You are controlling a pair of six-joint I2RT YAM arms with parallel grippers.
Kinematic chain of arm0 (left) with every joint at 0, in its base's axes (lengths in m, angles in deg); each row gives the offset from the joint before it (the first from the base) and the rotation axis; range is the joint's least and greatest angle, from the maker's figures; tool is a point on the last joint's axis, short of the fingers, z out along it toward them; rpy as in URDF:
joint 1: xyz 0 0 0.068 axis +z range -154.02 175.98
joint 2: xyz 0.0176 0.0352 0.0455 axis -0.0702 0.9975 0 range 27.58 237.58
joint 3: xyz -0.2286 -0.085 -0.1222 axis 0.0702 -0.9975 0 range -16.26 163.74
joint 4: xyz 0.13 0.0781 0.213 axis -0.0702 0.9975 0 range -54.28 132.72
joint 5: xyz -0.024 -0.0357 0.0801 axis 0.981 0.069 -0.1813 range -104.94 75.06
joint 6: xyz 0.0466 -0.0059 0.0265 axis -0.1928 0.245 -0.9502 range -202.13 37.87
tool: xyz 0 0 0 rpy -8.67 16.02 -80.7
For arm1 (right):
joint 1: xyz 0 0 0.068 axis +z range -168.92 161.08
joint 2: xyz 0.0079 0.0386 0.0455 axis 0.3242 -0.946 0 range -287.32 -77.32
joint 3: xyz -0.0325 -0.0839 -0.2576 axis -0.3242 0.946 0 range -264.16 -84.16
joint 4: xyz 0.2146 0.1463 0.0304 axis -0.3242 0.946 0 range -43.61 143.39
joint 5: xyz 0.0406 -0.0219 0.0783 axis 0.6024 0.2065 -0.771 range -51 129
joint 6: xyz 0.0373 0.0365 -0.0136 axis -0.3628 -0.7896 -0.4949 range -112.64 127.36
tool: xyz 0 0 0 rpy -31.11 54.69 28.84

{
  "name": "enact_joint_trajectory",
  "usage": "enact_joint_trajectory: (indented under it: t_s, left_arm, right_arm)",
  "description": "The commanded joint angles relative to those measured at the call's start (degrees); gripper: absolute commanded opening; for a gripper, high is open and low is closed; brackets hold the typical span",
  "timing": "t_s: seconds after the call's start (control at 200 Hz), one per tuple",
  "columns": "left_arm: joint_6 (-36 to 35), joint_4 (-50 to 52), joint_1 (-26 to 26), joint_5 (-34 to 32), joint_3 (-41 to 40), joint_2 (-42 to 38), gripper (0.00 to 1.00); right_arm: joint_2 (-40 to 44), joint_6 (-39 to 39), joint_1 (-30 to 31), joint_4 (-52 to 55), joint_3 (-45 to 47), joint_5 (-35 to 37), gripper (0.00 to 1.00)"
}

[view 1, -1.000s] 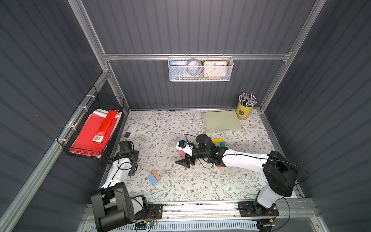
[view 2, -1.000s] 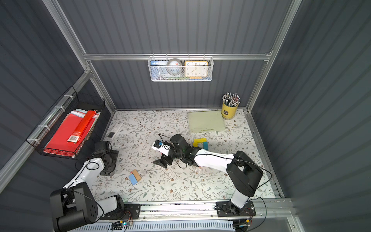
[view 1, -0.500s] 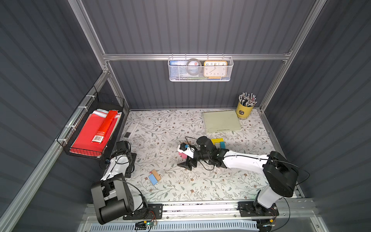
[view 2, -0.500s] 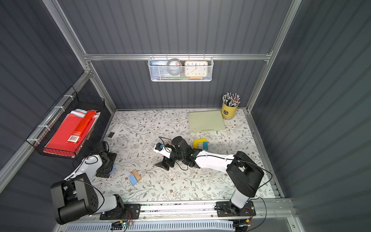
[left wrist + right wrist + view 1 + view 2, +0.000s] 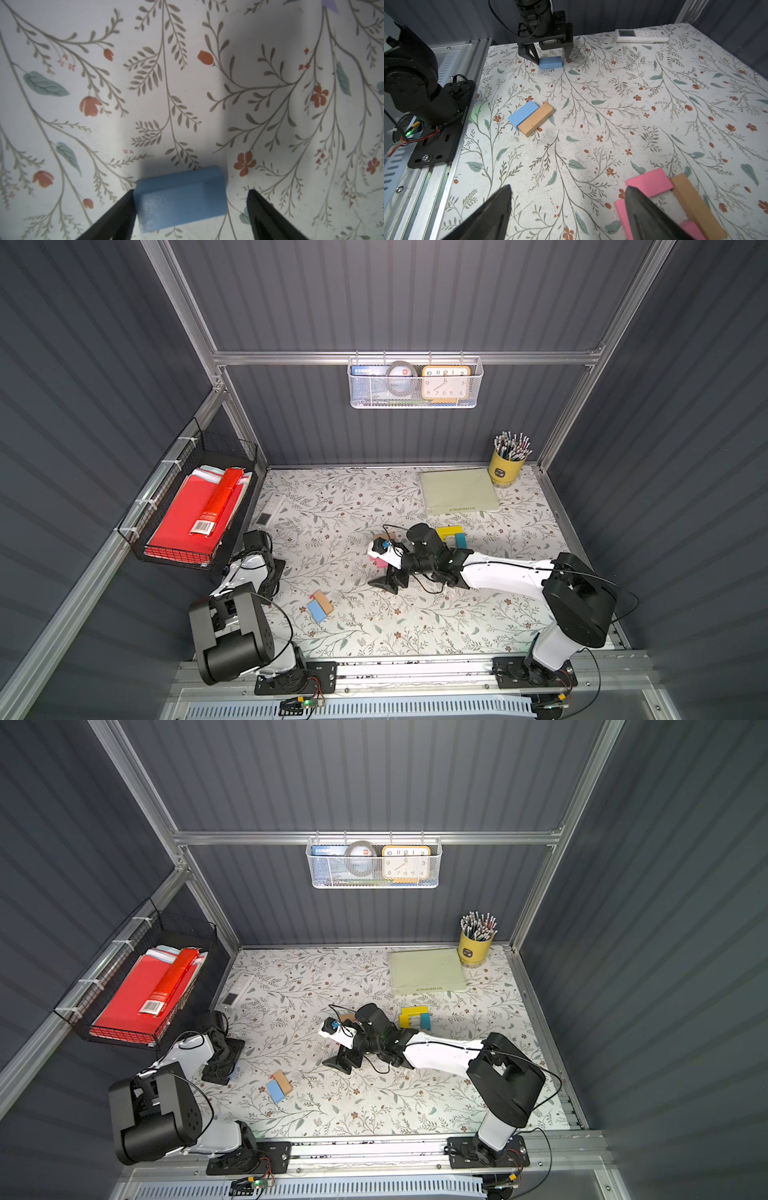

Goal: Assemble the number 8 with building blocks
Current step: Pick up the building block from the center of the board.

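Note:
A blue block (image 5: 180,199) lies flat at the table's left edge between the fingers of my left gripper (image 5: 190,190). One finger touches it and the other stands a gap away, so the gripper is open. The right wrist view shows the same block (image 5: 550,64) under the left gripper (image 5: 552,58). A blue block (image 5: 316,611) and a tan block (image 5: 324,600) lie side by side near the front. My right gripper (image 5: 568,188) hangs open and empty beside pink blocks (image 5: 648,182) and a tan block (image 5: 691,203). Yellow (image 5: 449,531) and teal (image 5: 460,540) blocks lie behind the right arm.
A white remote (image 5: 270,508) lies at the left, a pale green pad (image 5: 457,491) and a yellow pen cup (image 5: 506,466) at the back right. A wire basket with red folders (image 5: 187,514) hangs on the left wall. The left arm's base (image 5: 415,83) stands at the front left.
My left gripper has come down over the blue block at the left edge and its jaws have narrowed. The right arm has barely moved.

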Motion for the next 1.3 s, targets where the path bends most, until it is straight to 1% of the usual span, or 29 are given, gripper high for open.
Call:
enact_joint_trajectory:
  t_s: [0.0, 0.195, 0.41, 0.485, 0.555, 0.59, 0.66, 0.745, 0.785, 0.825, 0.875, 0.995, 1.045, 1.11, 1.16, 1.261, 1.291]
  left_arm:
    - [-1.3, 0.1, 0.3, -0.3, 0.9, 1.2, 0.84]
    - [-1.4, -0.4, 0.3, -0.3, 1.0, 2.8, 0.81]
    - [-1.5, -0.9, 0.3, -0.1, 0.2, 1.9, 0.62]
    - [-2.4, -1.2, 0.2, -0.8, -0.2, 0.1, 0.54]
    - [-2.4, -1.7, 0.2, 0.3, -0.5, -2.5, 0.49]
    - [-2.3, -1.8, 0.1, 0.5, -0.5, -3.8, 0.48]
    - [-2.4, -1.8, 0.1, 0.9, 0.3, -6.4, 0.41]
    - [-2.8, -1.6, -0.8, 1.5, 1.8, -8.7, 0.39]
    - [-3.0, -1.5, -2.1, 1.6, 2.7, -9.2, 0.39]
    - [-2.8, -1.2, -4.0, 1.6, 3.7, -9.4, 0.38]
    - [-2.3, -0.9, -8.0, 1.5, 5.3, -9.1, 0.39]
    - [0.4, -0.7, -21.4, 0.4, 9.1, -6.6, 0.40]
    - [1.6, 0.2, -27.1, -1.3, 10.9, -5.1, 0.41]
    - [1.8, 0.1, -33.8, -3.1, 13.0, -3.3, 0.41]
    - [2.6, 1.8, -37.9, -4.7, 15.0, -1.5, 0.41]
    - [0.6, 3.6, -45.9, -8.4, 19.7, 2.2, 0.42]
    - [-1.1, 4.4, -48.3, -9.6, 21.8, 3.6, 0.42]
  right_arm:
    - [-1.2, 0.2, 0.2, -0.3, 0.8, -0.2, 0.90]
    - [-1.6, 0.5, 0.2, -0.1, 1.0, -0.3, 0.90]
    - [-1.2, 0.9, 0.1, 0.4, 1.3, 0.4, 0.90]
    - [-0.5, 0.7, 0.0, 0.5, 1.5, 1.0, 0.90]
    - [0.3, 0.6, -0.1, 0.2, 2.1, 1.3, 0.90]
    - [0.9, 0.4, -0.3, -0.2, 2.6, 1.5, 0.90]
    - [2.3, -0.1, -0.8, -1.0, 3.6, 1.7, 0.90]
    - [4.0, -0.7, -1.7, -2.1, 5.2, 1.8, 0.90]
    - [4.7, -1.1, -2.1, -2.5, 5.8, 1.8, 0.91]
    - [5.4, -1.4, -2.7, -2.8, 6.4, 1.9, 0.91]
    - [6.4, -1.8, -3.4, -3.0, 7.0, 2.0, 0.91]
    - [9.0, -4.4, -6.1, -2.5, 8.1, 2.8, 0.91]
    - [10.6, -5.7, -7.7, -2.1, 8.7, 3.3, 0.91]
    - [13.0, -7.1, -9.5, -1.7, 9.9, 4.2, 0.91]
    - [15.1, -8.2, -10.9, -1.3, 11.0, 5.0, 0.91]
    - [19.3, -9.7, -13.9, 0.3, 12.9, 6.2, 0.91]
    - [20.4, -10.2, -14.6, 0.8, 13.4, 6.5, 0.91]
